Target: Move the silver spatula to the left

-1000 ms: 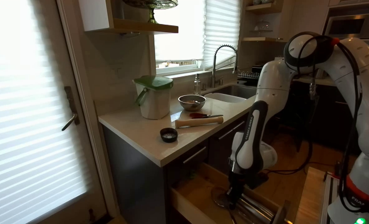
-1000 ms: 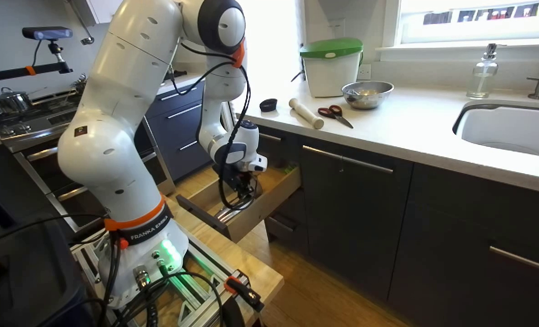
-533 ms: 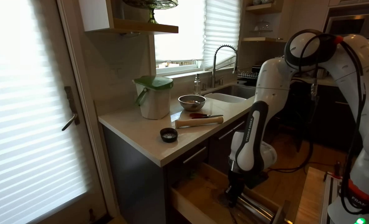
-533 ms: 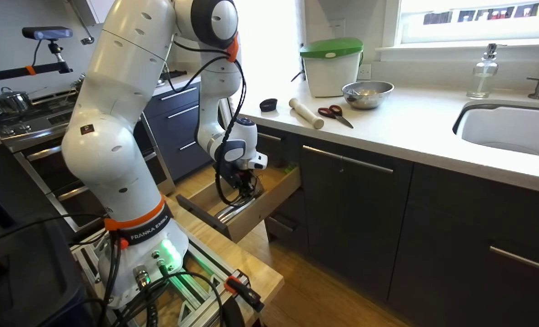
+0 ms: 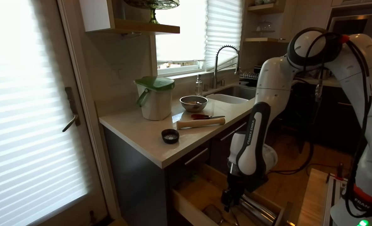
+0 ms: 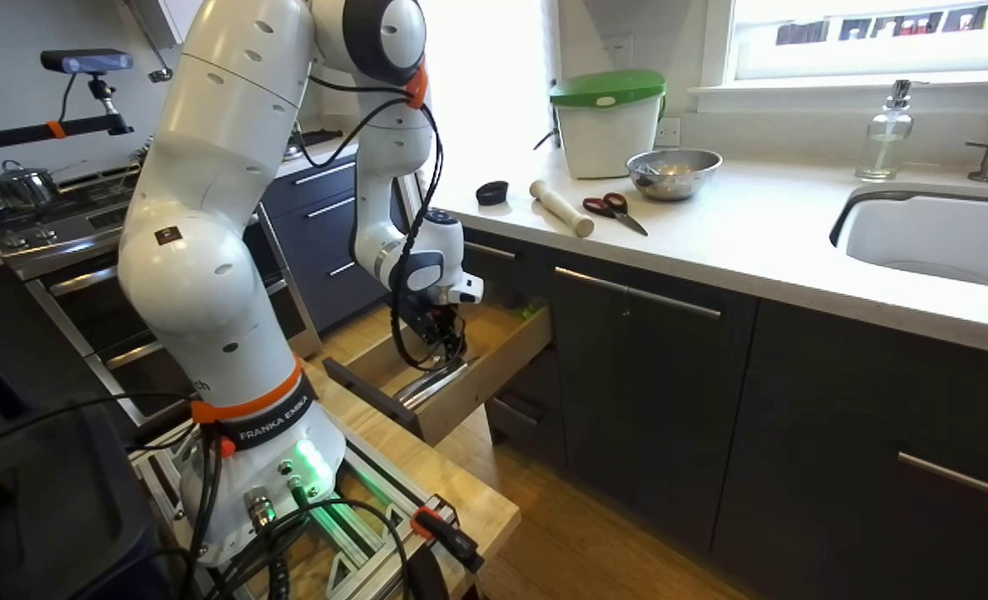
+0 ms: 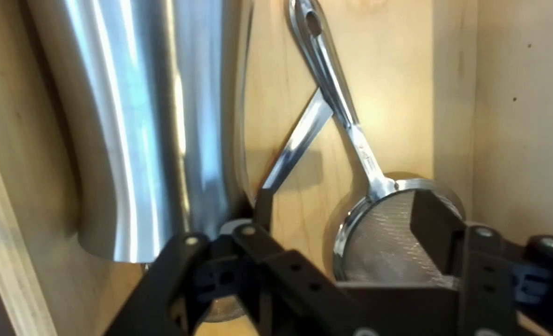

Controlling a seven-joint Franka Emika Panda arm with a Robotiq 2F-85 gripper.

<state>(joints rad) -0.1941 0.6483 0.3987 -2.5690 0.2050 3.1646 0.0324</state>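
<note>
A silver long-handled strainer lies on the drawer floor in the wrist view, round mesh low, handle pointing up. Crossing beneath its handle is a thin silver utensil; its lower end is hidden behind a finger, so I cannot tell whether this is the silver spatula. No spatula blade can be made out. My gripper stands open above them, one fingertip over the utensil's end, the other over the strainer's rim, gripping nothing. In both exterior views the gripper reaches down into the drawer.
Large shiny steel vessels fill one side of the pulled-out drawer, close to the gripper. A wooden drawer wall rises on the opposite side. The counter's corner overhangs nearby, with scissors and a wooden roller on it.
The jaws have come apart. In an exterior view the round strainer head now lies lower and further left in the drawer, and the gripper has risen slightly.
</note>
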